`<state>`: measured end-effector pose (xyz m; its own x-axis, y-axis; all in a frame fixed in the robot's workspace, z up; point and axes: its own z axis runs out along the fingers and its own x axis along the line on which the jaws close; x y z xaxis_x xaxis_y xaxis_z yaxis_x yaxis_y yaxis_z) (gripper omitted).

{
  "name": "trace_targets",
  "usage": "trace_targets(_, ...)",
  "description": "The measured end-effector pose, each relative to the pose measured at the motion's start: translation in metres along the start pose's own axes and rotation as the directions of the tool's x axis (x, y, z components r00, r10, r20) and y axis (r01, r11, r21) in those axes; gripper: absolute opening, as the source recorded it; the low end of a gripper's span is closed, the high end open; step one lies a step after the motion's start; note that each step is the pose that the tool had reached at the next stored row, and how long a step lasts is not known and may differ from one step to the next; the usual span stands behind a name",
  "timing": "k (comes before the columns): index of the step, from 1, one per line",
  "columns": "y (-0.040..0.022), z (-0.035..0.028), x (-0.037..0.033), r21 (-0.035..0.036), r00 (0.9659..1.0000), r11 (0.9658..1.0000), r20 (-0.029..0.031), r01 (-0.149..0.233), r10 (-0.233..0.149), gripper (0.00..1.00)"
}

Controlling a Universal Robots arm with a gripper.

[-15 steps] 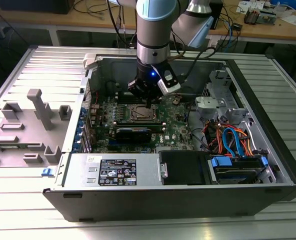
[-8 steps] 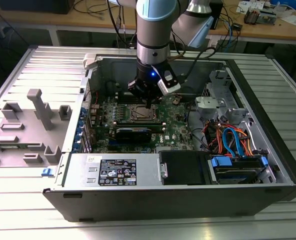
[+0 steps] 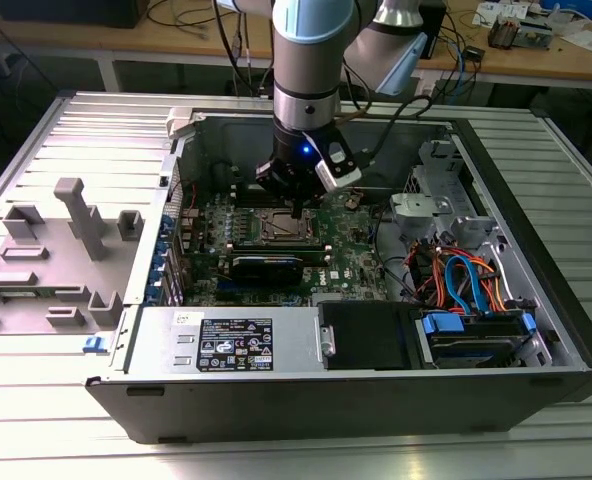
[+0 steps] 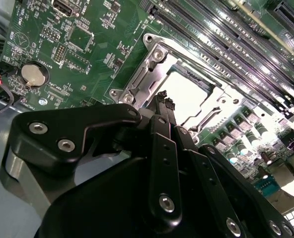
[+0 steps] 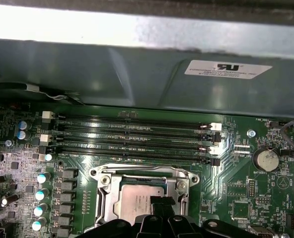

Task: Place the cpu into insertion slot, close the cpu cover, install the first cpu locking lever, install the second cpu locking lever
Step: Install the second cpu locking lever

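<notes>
The cpu [image 5: 133, 197] lies in the insertion slot [image 3: 281, 228] on the green motherboard, its dull silver top [image 4: 189, 94] showing through the window of the cpu cover [image 5: 103, 184]. The cover's silvery frame [image 4: 152, 62] lies flat over the socket. My gripper [image 3: 298, 207] hangs straight down over the socket inside the open computer case. Its black fingertips [image 4: 164, 100] are pressed together with nothing between them, just above the cover's edge. In the first wrist view the gripper [image 5: 162, 201] overlaps the cpu's near side.
Long black memory slots [image 5: 137, 139] run beside the socket, and a coin battery [image 5: 264, 159] sits on the board. A long black card [image 3: 266, 265] lies in front of the socket. Coloured cables [image 3: 466, 275] and drive bays fill the exterior view's right. The case wall [image 5: 137, 74] stands close behind.
</notes>
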<state>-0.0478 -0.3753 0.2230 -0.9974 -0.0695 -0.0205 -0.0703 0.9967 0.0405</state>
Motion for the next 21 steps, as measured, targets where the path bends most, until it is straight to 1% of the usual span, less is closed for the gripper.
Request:
trace_targets(6,-0.0033,-0.0001,0.0002,-0.0001,1.0000,1.0000,0.0001,0.000,0.000,0.11)
trace_targets(8,-0.0035,-0.0024,0.0003,0.0002,1.0000,1.0000,-0.0001,0.000,0.000,0.11)
trace_targets(9,-0.0035,-0.0053,0.0002,0.0001,1.0000,1.0000,0.0000,0.000,0.000,0.11)
trace_targets(12,-0.0037,-0.0220,-0.0001,0.0002,1.0000,1.0000,0.0000,0.000,0.000,0.11)
trace_targets(14,-0.0059,-0.0229,0.0000,0.0001,1.0000,1.0000,0.0001,0.000,0.000,0.11)
trace_targets(15,-0.0094,-0.0231,0.0003,-0.0041,1.0000,1.0000,0.0004,0.000,0.000,0.11)
trace_targets(16,-0.0136,-0.0231,0.0006,-0.0116,1.0000,0.9999,0.0009,0.000,0.000,0.11)
trace_targets(18,-0.0194,-0.0234,0.0010,-0.0198,1.0000,0.9998,0.0014,0.000,0.000,0.11)
trace_targets(19,-0.0232,-0.0236,0.0013,-0.0262,1.0000,0.9997,0.0019,0.000,0.000,0.11)
trace_targets(20,-0.0255,-0.0236,0.0015,-0.0333,1.0000,0.9994,0.0024,0.000,0.000,0.11)
trace_targets(21,-0.0279,-0.0238,0.0017,-0.0424,1.0000,0.9991,0.0030,0.000,0.001,0.11)
